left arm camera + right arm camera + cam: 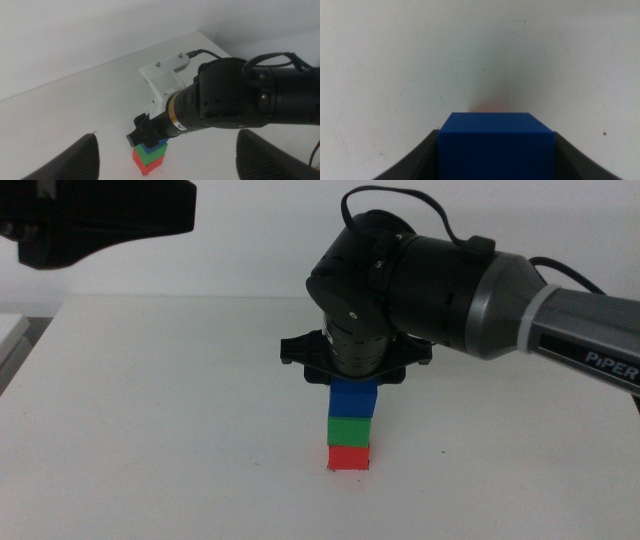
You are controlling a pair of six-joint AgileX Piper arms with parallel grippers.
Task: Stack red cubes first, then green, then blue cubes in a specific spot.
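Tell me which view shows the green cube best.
Middle view: the green cube shows a full face between the blue and red ones. The left wrist view shows two of its sides; the right wrist view hides it under the blue cube.

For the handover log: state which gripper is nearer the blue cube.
Right. The right gripper sits directly over the blue cube, its fingers flanking it atop the stack. The left gripper is raised well off to the side, fingers spread.
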